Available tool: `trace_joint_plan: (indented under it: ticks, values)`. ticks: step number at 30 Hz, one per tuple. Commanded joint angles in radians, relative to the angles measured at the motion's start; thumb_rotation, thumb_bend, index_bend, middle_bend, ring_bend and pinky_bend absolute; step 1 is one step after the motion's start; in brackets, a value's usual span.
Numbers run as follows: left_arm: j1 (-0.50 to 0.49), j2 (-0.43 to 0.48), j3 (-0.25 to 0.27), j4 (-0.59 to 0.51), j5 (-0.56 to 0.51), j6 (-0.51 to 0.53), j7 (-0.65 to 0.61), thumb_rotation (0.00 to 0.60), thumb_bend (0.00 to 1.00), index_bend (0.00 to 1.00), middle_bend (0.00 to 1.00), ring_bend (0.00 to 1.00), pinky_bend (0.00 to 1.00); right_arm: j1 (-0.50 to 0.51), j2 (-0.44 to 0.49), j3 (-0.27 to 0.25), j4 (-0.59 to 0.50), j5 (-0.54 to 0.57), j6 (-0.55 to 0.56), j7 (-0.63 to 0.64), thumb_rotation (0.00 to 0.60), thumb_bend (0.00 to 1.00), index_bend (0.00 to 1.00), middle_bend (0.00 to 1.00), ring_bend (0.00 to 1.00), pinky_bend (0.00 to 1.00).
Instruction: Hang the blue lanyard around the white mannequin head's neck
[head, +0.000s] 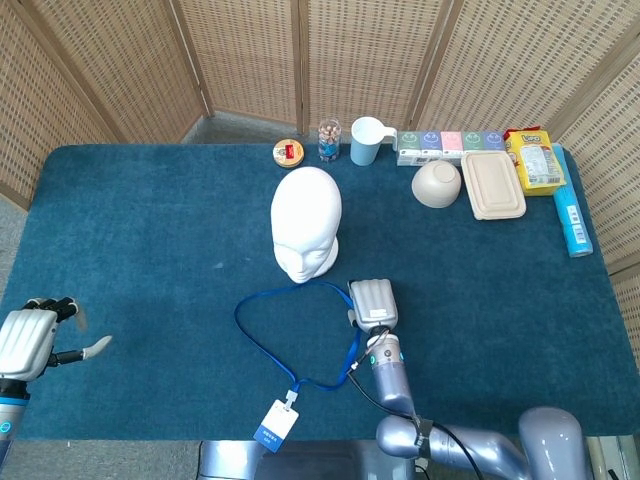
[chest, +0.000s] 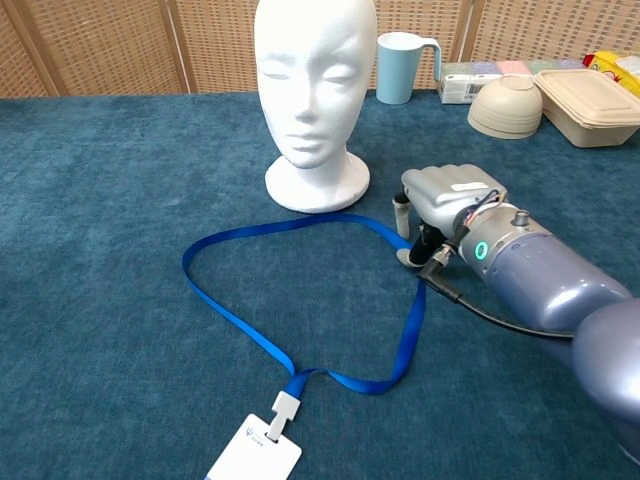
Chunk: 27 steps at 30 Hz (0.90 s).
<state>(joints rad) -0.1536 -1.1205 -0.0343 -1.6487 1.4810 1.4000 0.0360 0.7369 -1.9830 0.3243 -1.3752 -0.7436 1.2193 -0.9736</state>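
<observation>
Blue lanyard (chest: 300, 300) laid flat in loop on blue tabletop (head: 150, 230), near front edge, just in front of white mannequin head (chest: 312, 95); white badge (chest: 255, 455) seen at loop's front end. Head stood upright at tabletop's middle, nothing around neck. Right hand (chest: 440, 205) set at loop's right corner, fingers curled down at strap; grip on strap cannot be told. Left hand (head: 35, 335) seen at front left corner, fingers apart, nothing held.

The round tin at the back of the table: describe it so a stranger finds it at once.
Start at the white mannequin head and look behind it, to the row of items along the far edge. The tin is leftmost there, beside the glass jar: low, flat, round, red-topped.
</observation>
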Motion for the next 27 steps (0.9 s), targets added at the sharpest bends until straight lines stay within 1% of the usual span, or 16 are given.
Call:
trace_joint_plan:
  ticks: [1,6,27]
  values:
    - [0.0,-0.001,0.0,0.002,0.0,-0.001,-0.002,0.171,0.14,0.61,0.51,0.48,0.36,0.002,-0.001,0.0,0.001,0.003,0.002,0.003,0.54,0.41,0.5,1.0,1.0,1.0]
    - [0.0,-0.002,0.0,0.005,0.0,0.0,-0.005,0.169,0.14,0.62,0.51,0.47,0.37,0.007,0.0,0.001,-0.001,0.015,0.007,0.003,0.538,0.45,0.51,1.0,1.0,1.0]
    - [0.002,-0.004,0.004,0.015,0.0,-0.001,-0.019,0.168,0.14,0.61,0.51,0.46,0.36,0.032,-0.008,-0.011,0.025,0.052,0.001,-0.013,0.536,0.48,0.52,1.0,1.0,1.0]
